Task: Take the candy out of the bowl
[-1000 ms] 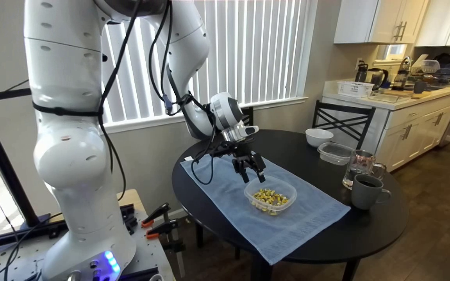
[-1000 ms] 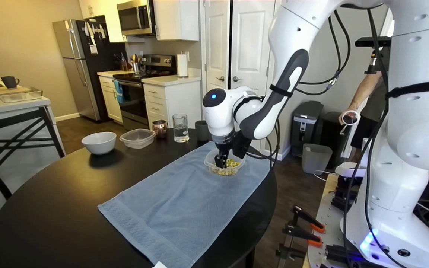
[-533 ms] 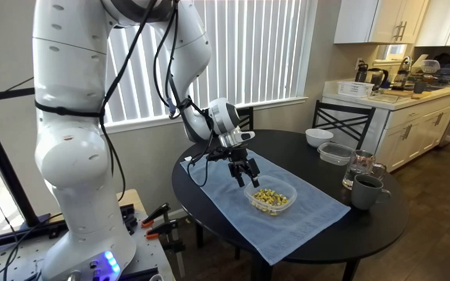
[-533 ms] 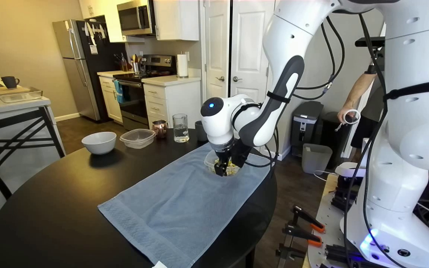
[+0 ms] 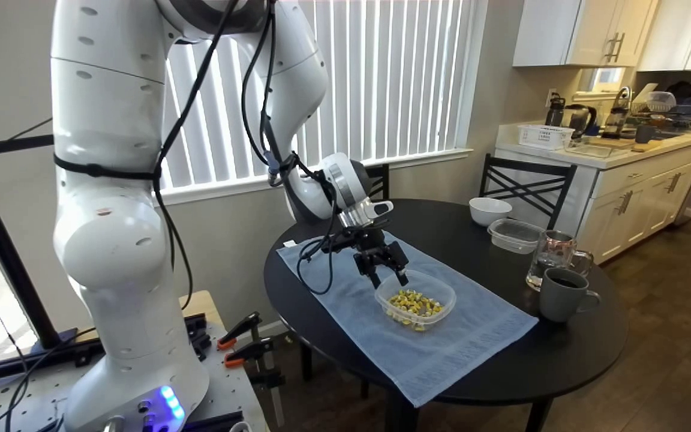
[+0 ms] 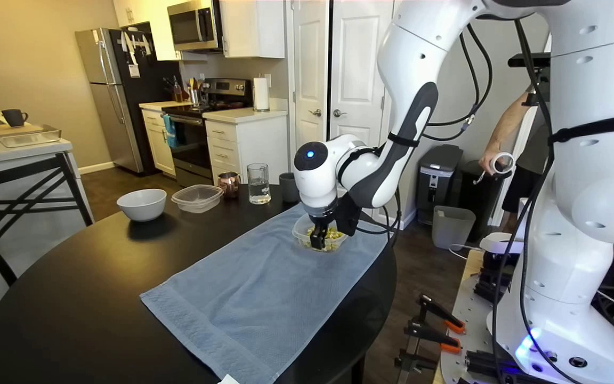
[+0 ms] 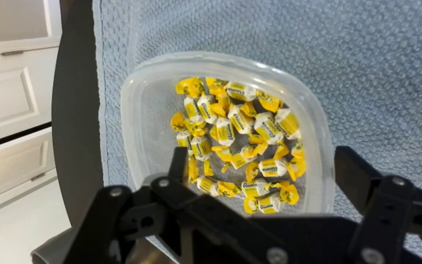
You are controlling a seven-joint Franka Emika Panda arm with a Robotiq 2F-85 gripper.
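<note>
The candy (image 7: 229, 128), many small pieces in yellow and white wrappers, lies in the clear plastic bowl (image 7: 132, 110). The candy (image 5: 415, 305) and the bowl (image 5: 443, 287) stand on a blue towel. In an exterior view, my gripper (image 6: 320, 242) partly hides the candy (image 6: 333, 234) and the bowl (image 6: 300, 230). My gripper (image 5: 390, 281) is above the bowl's near-arm rim, fingers pointing down. In the wrist view the gripper (image 7: 262, 157) is open with nothing held. One finger shows over the candy, the other past the bowl's rim over the towel.
The blue towel (image 5: 471, 348) lies on a round dark table (image 5: 585, 360). A white bowl (image 5: 489, 211), another clear container (image 5: 514, 237), a glass mug (image 5: 546, 261), a copper mug (image 6: 228, 184) and a grey mug (image 5: 564, 294) stand around it.
My gripper moves down and away from the bowl's middle, then shifts back over the bowl's rim, ending slightly lower than a second ago. It stays open. The bowl and candy have not moved.
</note>
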